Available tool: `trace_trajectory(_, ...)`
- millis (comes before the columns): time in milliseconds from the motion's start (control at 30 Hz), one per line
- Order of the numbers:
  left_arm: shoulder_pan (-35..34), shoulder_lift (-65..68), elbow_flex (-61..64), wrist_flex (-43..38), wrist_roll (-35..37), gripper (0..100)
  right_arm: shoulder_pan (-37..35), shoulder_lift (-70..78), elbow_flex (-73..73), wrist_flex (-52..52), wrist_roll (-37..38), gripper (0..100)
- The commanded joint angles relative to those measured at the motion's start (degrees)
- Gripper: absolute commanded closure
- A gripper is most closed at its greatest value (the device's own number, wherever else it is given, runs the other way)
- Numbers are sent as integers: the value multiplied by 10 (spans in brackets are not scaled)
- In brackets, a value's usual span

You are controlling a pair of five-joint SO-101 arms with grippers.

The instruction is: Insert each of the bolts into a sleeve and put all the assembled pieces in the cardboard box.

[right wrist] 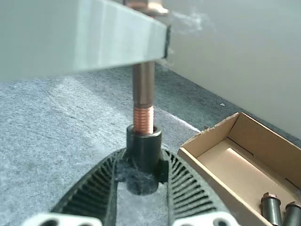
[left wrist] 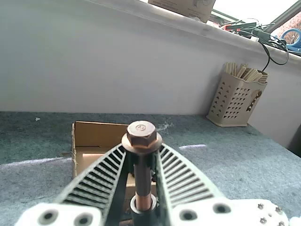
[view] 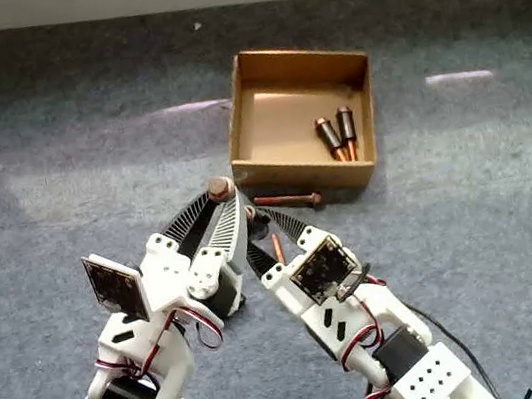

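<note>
Left end effector [left wrist: 141, 149] clamps bolt [left wrist: 141, 134]; right end effector [right wrist: 143, 164] clamps sleeve [right wrist: 144, 141] under threads.

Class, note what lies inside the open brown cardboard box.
A dark-sleeved copper bolt and a second sleeved bolt lie side by side. The near wall of the cardboard box covers the floor edge behind it.

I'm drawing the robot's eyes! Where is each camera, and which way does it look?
High view: above the table, looking down on left arm, right arm, left gripper, right gripper, box.
Left wrist view: on left arm, looking along its gripper at the clamped bolt.
Right wrist view: on right arm, looking along its gripper at the clamped sleeve.
Shared: both wrist views show bolt tip in sleeve, box behind.
</note>
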Motion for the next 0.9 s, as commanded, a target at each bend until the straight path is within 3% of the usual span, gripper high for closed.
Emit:
trace_trajectory(0,42,-9,-2,25,-44,948,27,-10,66,1,4,993)
trace_trajectory(267,58,-9,-1,85,-48,864,49,-10,66,1,2,993)
trace_trajectory(667,55,-9,-7,110,-64,848,51,-9,66,1,2,993)
trace_trajectory(867,54,-9,4,109,-92,853,87,-8,66,1,2,993)
